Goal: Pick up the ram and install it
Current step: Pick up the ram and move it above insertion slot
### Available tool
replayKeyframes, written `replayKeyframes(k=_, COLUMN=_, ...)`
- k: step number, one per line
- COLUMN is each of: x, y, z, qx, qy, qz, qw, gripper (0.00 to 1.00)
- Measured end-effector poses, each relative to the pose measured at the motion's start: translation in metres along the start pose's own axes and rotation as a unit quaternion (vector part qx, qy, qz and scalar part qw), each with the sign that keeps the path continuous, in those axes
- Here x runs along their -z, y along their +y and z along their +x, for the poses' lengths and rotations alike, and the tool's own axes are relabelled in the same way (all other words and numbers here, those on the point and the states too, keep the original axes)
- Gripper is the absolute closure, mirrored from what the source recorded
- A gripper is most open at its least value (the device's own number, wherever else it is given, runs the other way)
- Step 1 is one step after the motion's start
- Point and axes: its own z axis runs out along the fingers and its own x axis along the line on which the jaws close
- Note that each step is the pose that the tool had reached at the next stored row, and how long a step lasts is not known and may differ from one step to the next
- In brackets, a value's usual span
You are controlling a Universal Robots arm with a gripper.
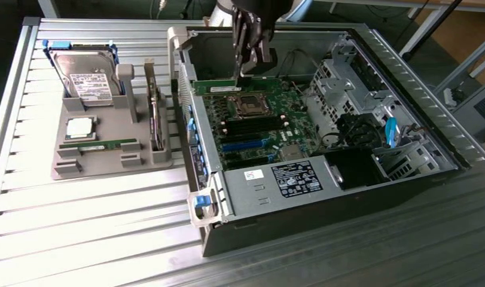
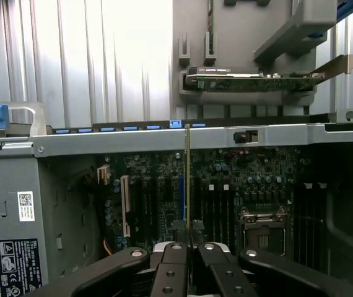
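On the slatted metal bench (image 1: 82,227), a grey moulded holder (image 1: 106,158) near the exterior view's left edge carries a look-alike green memory stick (image 1: 98,145). Just beside it stands the open black-and-silver computer case (image 1: 433,149) with its green motherboard (image 1: 258,119). Over the board's far edge, the black gripper (image 1: 244,72) (image 2: 187,247) pinches the ram (image 1: 222,87) (image 2: 187,179), a thin green circuit-board stick with a white label, fingers pressed against its faces.

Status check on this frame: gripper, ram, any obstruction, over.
Fingers shut on the ram, held edge-on. Ram above the motherboard in the open case, not seated. Nothing seen between ram and board.
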Motion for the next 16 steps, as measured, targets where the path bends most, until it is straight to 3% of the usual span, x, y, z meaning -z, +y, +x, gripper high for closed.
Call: replayKeyframes(k=16, x=-0.0002, y=-0.0182, z=-0.001, qx=0.0, qy=0.0001, qz=0.0, qw=1.0, gripper=0.89)
